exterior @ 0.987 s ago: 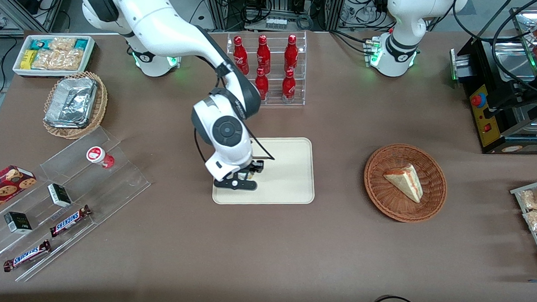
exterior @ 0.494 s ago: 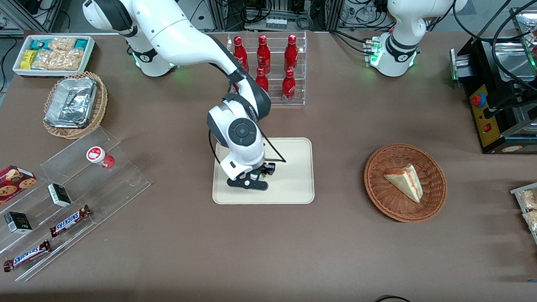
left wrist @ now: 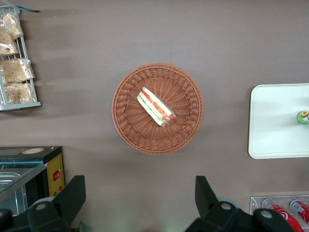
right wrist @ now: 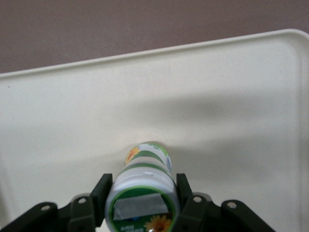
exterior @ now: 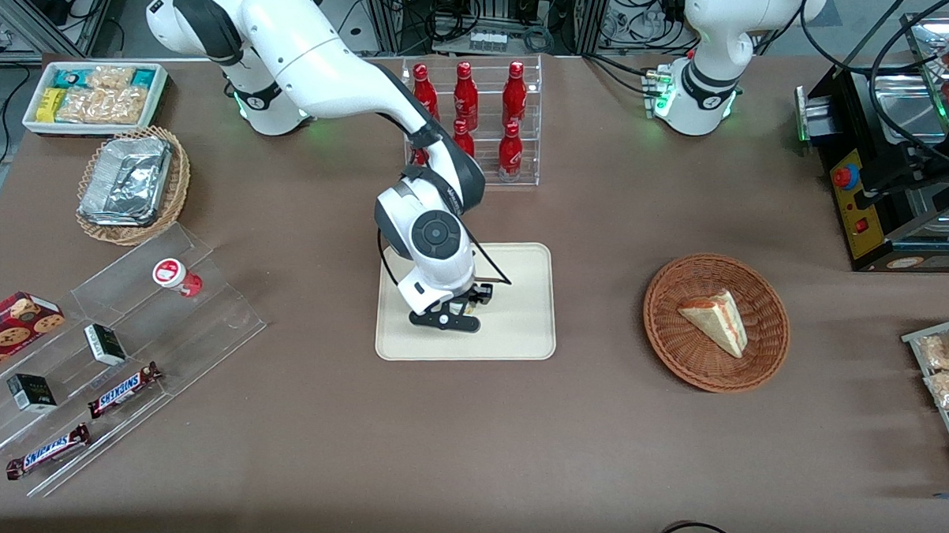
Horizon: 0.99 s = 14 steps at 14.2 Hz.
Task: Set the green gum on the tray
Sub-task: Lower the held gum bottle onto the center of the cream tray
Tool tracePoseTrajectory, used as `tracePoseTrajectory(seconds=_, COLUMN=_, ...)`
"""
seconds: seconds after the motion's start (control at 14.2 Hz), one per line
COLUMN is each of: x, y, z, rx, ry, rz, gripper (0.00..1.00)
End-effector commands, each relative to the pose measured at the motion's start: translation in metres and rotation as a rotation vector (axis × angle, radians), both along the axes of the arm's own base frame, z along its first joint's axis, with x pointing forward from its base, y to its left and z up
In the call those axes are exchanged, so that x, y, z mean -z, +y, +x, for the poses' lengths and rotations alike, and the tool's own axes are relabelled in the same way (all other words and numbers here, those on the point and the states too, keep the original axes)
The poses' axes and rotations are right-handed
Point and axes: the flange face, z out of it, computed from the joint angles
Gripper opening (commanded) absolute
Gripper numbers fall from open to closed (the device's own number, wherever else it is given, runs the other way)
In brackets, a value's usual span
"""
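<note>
In the right wrist view the green gum (right wrist: 144, 182), a small bottle with a white lid marked green, stands upright between the two black fingers (right wrist: 102, 191). My gripper (right wrist: 143, 194) is shut on its lid. Under it lies the cream tray (right wrist: 227, 92); whether the bottle's base touches it I cannot tell. In the front view the gripper (exterior: 451, 313) hangs low over the tray (exterior: 521, 300), a little toward the working arm's end of its middle, and the hand hides the gum. The left wrist view shows the gum (left wrist: 303, 116) over the tray (left wrist: 275, 123).
A red-lidded gum bottle (exterior: 176, 276) and snack bars sit on a clear stepped stand toward the working arm's end. A rack of cola bottles (exterior: 470, 120) stands farther from the camera than the tray. A wicker basket (exterior: 669, 352) holding a sandwich lies toward the parked arm's end.
The right arm has lowered the green gum over the tray and carried it a little toward its middle. The gripper stays shut on the bottle.
</note>
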Motion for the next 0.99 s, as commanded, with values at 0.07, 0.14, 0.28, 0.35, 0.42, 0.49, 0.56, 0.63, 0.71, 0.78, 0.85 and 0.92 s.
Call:
tracePoseTrajectory(seconds=0.07, x=0.006, y=0.009, z=0.004, rx=0.009, ry=0.001, rz=0.018, gripper=0.16)
tracePoseTrajectory(seconds=0.14, x=0.008, y=0.009, z=0.004, rx=0.007, ry=0.003, rz=0.016, gripper=0.38)
tracePoseTrajectory(seconds=0.28, x=0.012, y=0.008, z=0.003, rx=0.005, ry=0.007, rz=0.011, gripper=0.93)
tracePoseTrajectory(seconds=0.35, x=0.013, y=0.008, z=0.003, rx=0.003, ry=0.007, rz=0.009, gripper=1.00)
tracePoseTrajectory(seconds=0.42, x=0.013, y=0.008, z=0.003, rx=-0.001, ry=0.006, rz=0.008, gripper=1.00)
tracePoseTrajectory(seconds=0.49, x=0.013, y=0.008, z=0.003, rx=-0.003, ry=0.005, rz=0.006, gripper=1.00)
tracePoseTrajectory(seconds=0.56, x=0.013, y=0.008, z=0.003, rx=-0.003, ry=0.005, rz=0.006, gripper=1.00)
tracePoseTrajectory(seconds=0.63, x=0.013, y=0.008, z=0.003, rx=-0.005, ry=0.005, rz=0.007, gripper=1.00)
tracePoseTrajectory(seconds=0.71, x=0.013, y=0.008, z=0.002, rx=-0.007, ry=0.004, rz=0.006, gripper=1.00)
tracePoseTrajectory(seconds=0.78, x=0.014, y=0.008, z=0.002, rx=-0.007, ry=0.005, rz=0.005, gripper=1.00)
tracePoseTrajectory(seconds=0.85, x=0.014, y=0.007, z=0.003, rx=-0.007, ry=0.005, rz=0.005, gripper=1.00)
tracePoseTrajectory(seconds=0.92, x=0.015, y=0.007, z=0.002, rx=-0.016, ry=0.007, rz=0.003, gripper=1.00)
